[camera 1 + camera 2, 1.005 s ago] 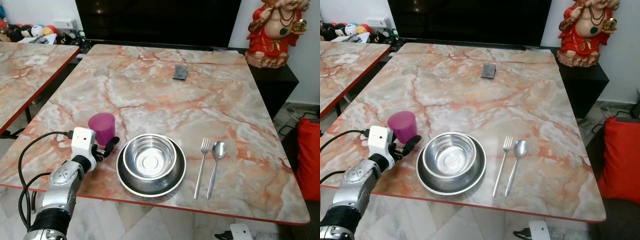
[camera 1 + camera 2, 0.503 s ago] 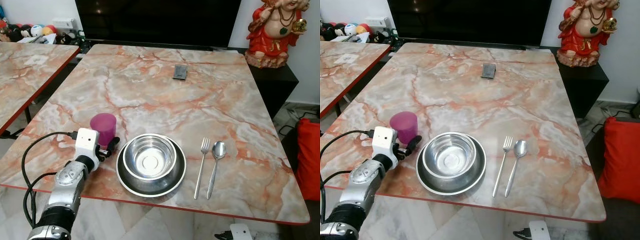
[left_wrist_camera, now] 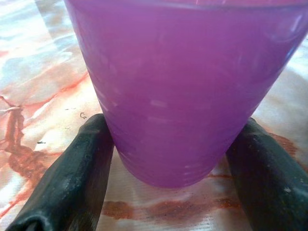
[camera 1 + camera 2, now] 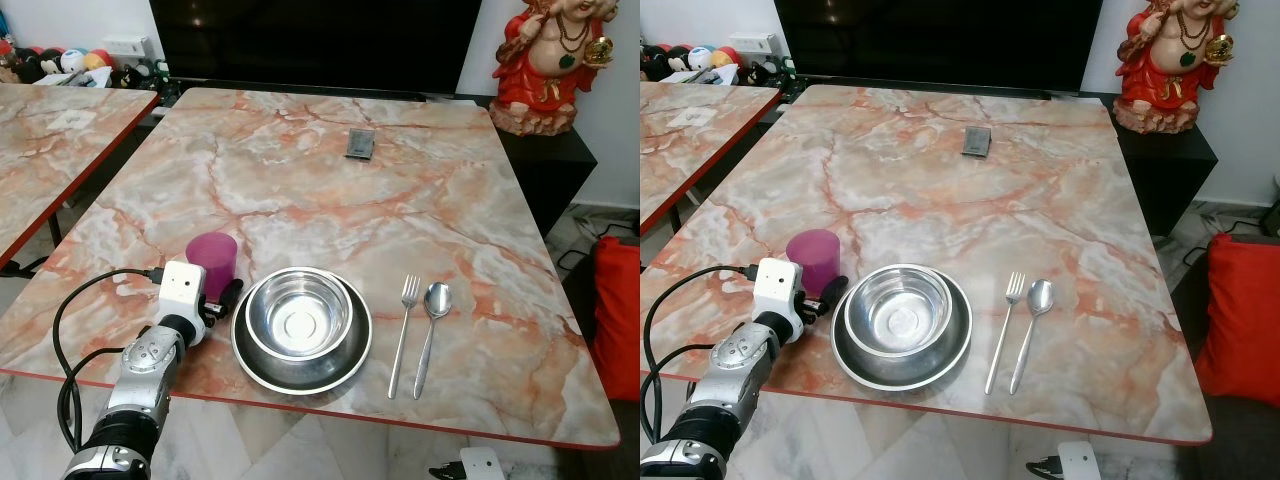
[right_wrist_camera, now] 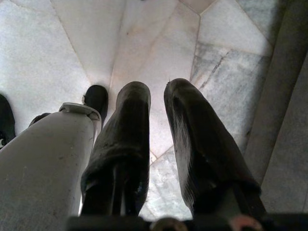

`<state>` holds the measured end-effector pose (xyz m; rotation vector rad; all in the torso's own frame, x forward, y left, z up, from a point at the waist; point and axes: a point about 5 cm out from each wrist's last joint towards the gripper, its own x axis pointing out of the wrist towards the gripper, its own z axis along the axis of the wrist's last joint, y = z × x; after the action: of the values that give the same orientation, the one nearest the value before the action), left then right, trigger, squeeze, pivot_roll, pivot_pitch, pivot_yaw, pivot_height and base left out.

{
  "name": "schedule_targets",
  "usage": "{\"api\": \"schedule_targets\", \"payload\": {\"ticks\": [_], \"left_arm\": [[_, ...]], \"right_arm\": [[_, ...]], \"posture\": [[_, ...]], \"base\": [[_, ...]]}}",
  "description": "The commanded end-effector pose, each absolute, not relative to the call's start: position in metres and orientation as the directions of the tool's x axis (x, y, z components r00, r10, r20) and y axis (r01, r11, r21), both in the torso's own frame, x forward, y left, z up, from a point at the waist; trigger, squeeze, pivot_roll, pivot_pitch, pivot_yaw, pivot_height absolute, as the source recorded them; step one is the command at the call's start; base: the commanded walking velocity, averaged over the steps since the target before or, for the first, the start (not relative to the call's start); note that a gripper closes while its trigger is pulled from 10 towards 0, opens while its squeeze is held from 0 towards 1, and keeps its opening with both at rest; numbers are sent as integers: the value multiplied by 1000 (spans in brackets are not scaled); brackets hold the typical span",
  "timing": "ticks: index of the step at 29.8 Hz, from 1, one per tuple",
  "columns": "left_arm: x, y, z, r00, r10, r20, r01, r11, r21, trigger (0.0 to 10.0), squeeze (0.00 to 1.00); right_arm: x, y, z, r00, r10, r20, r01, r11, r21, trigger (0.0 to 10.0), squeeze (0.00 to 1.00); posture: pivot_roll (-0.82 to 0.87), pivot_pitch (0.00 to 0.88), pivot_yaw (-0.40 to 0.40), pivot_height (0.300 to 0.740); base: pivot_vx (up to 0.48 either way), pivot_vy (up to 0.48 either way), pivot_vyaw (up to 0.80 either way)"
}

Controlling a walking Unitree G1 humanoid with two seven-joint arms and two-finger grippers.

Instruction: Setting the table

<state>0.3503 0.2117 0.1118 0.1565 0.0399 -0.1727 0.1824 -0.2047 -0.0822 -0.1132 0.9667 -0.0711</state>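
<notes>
Purple cup (image 4: 213, 262) stands upright on the marble counter (image 4: 330, 190), near the front edge, just left of the steel bowl (image 4: 299, 314) nested in its plate (image 4: 352, 351). Left pincer (image 3: 168, 159) is at the cup's near side, low on the counter; in the left wrist view its two black fingers (image 3: 67, 178) flank the cup's base, one on each side and hard against the wall, so it looks closed on the cup, though how firmly I cannot tell. The cup lies straight ahead along the pincer's line, its long axis vertical and square to the fingers. Key relation: cup and bowl rim sit close together, with the inner finger in the narrow gap between them. Judgement: any shift toward the bowl risks a knock; lifting or moving away from it is safer. Fork (image 4: 404, 330) and spoon (image 4: 430, 334) lie parallel, right of the plate. Right pincer (image 5: 159, 139) hangs idle over the floor, fingers nearly together, holding nothing.
</notes>
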Motion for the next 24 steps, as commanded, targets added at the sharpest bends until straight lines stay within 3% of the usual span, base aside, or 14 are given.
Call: {"api": "schedule_targets", "payload": {"ticks": [1, 24], "left_arm": [[350, 212, 109, 984, -165, -67, 174, 971, 163, 10000, 329], [351, 212, 112, 979, -193, -58, 201, 957, 211, 10000, 376]], "right_arm": [[178, -205, -84, 555, -113, -824, 13, 992, -128, 10000, 0], [178, -205, -84, 556, -113, -824, 13, 992, -128, 10000, 0]], "posture": [[18, 137, -19, 740], [20, 136, -19, 740]], "base": [[0, 0, 0], [0, 0, 0]]}}
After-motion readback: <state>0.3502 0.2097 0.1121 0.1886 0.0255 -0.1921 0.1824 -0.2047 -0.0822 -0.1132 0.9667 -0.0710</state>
